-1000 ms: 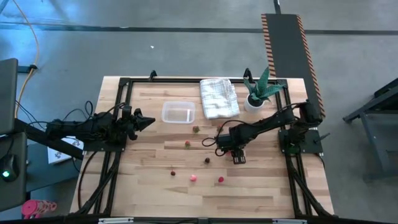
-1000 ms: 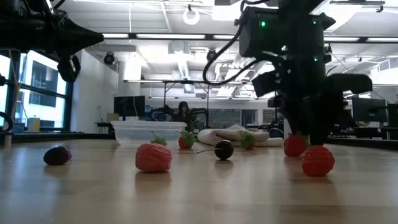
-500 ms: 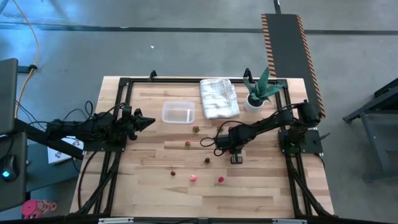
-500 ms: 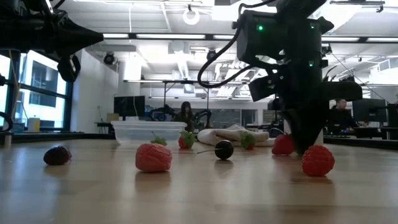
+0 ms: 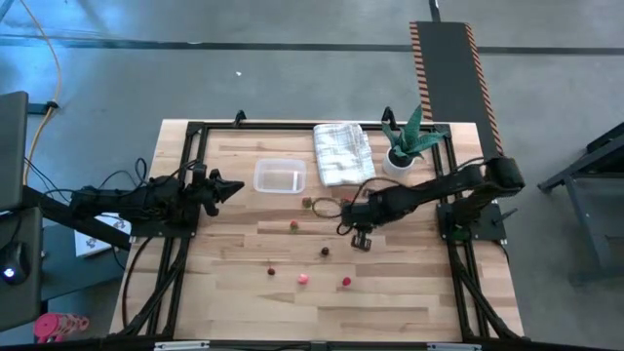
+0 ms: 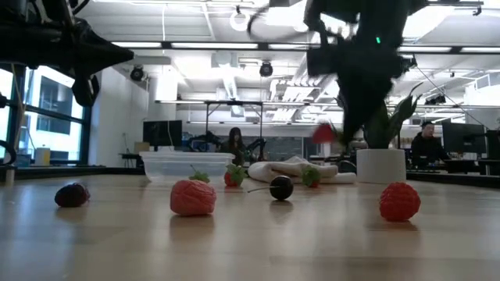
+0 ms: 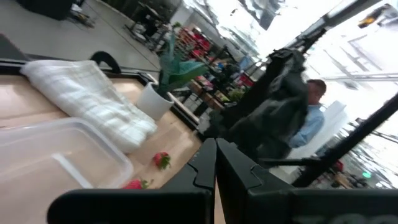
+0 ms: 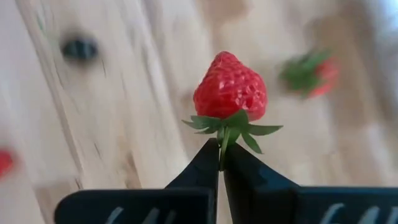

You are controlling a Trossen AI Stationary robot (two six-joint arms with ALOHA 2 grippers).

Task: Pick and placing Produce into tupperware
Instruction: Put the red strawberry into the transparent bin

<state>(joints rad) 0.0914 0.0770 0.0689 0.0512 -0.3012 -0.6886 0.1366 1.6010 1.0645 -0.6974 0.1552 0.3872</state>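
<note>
Closest to the front edge of the table (image 5: 409, 302), at about 6 o'clock from its middle, a pink strawberry (image 5: 304, 278) and a red raspberry (image 5: 346, 282) are seen lying on the wood. A small dark piece (image 5: 271, 271) is found at 7 o'clock. A little farther in, a dark cherry (image 5: 325, 252) is seen, and past it a red strawberry (image 5: 293, 226) near the middle.

Just past the middle, toward 2 o'clock, one strawberry (image 8: 230, 87) is held up off the table by the right gripper (image 8: 221, 152). Its fingers are pinched tight on the green leafy top, and the red part is left sticking out past the tips.

At 9 o'clock the left gripper (image 5: 234, 187) is kept waiting above the table edge, with its fingers closed on nothing.

Farther back, at 11 o'clock, the clear tupperware tub (image 5: 280, 176) is found. No fruit can be seen inside it. Behind it, at 12 to 1 o'clock, a white folded towel (image 5: 343, 153) is laid, and a potted plant (image 5: 408, 141) is stood at 1 o'clock.

So the job looks only just begun. One berry is picked but not yet dropped in. About six more pieces are left on the table to be picked.
</note>
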